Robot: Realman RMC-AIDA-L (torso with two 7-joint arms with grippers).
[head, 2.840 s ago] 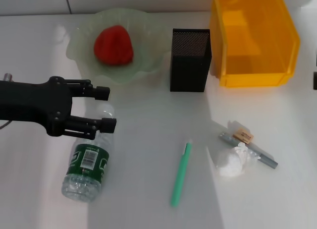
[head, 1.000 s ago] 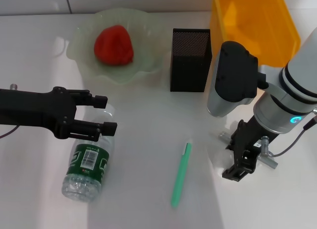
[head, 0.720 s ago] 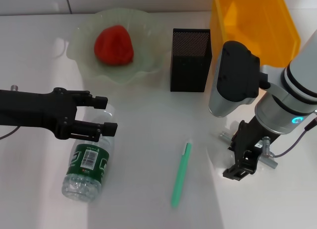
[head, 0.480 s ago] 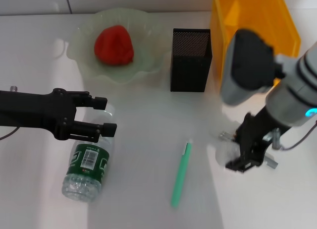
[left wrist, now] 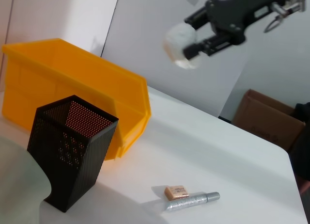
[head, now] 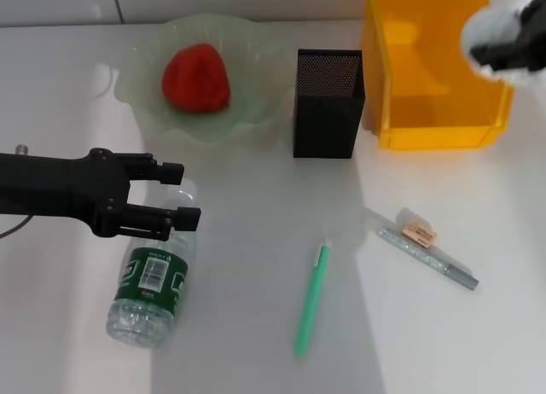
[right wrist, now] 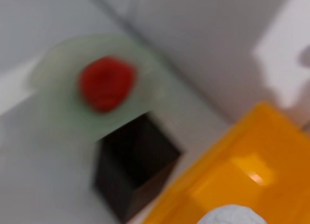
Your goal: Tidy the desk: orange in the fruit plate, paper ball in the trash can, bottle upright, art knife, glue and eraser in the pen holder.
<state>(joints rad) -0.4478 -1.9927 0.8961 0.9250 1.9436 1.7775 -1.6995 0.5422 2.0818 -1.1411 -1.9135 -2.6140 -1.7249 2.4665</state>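
- Right gripper [left wrist: 196,37] is holding the small crumpled white paper ball [left wrist: 180,40] pinched between its jaws, high in the air. From the head view it is sitting over the far right edge of the large yellow-orange rectangular plastic trash can [head: 439,78], presumably so the wad can drop straight in.
- The right wrist view is looking across the fruit plate and pen holder, with the bin at the lower right and the white wad at the bottom frame edge; it is blurred, so whether the ball is fully over the opening is hard to say.
- Left gripper [head: 175,192] is hovering with jaws spread, well above the capped end of the clear plastic bottle with the green label [head: 152,283], which is lying on its side on the white desk [head: 256,240]. It looks staged for standing the bottle up.
- Red-orange wrinkled orange [head: 195,77] is sitting inside the pale-green wavy-rimmed fruit plate [head: 136,70]; that item appears done.
- Black square mesh pen holder [head: 328,104] is standing between plate and bin, just beside the bin.
- Tiny tan eraser [head: 418,234] is resting against a grey metallic stick [head: 431,258], probably the art knife or glue; a green pen-like stick [head: 310,298] is lying apart, nearer the bottle. All three are waiting to go into the holder.
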